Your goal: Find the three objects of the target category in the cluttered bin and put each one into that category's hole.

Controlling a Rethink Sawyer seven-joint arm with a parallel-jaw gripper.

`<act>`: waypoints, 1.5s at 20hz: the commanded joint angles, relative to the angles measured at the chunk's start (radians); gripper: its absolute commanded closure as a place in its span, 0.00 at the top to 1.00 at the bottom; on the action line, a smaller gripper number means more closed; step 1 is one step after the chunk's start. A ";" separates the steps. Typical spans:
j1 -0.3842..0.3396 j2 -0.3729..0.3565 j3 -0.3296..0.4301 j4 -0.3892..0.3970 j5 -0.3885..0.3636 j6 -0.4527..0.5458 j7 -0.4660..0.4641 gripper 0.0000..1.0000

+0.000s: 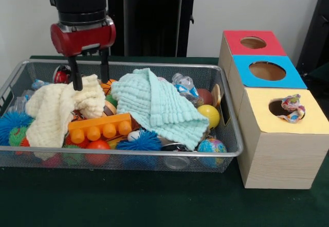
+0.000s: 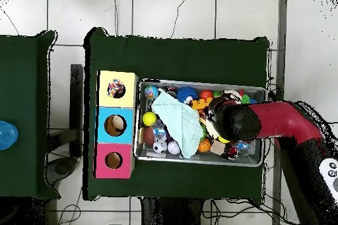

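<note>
Cream cloth [image 1: 59,108] lies under your hand [image 1: 89,76], whose fingers stand fully open and empty; lift it aside in the bin [image 1: 226,152] to uncover spotted fabric.

Front view: a low camera at the bench's [image 1: 154,206] near edge faces the robot's pedestal, close in on the bin [image 1: 128,155] and the three boxes [image 1: 272,114]. Overhead view: looking straight down from high up — whole bench [image 2: 178,54], floor around it. Both share bin [image 2: 201,161] and boxes [image 2: 117,125] — turned half round.
</note>
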State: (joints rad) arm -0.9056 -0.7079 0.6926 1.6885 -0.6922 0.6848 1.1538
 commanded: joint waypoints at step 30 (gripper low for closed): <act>0.027 0.178 -0.074 -0.097 -0.189 0.038 -0.138 1.00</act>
State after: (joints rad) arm -0.8575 -0.6056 0.5882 1.6277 -0.8566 0.7758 1.1538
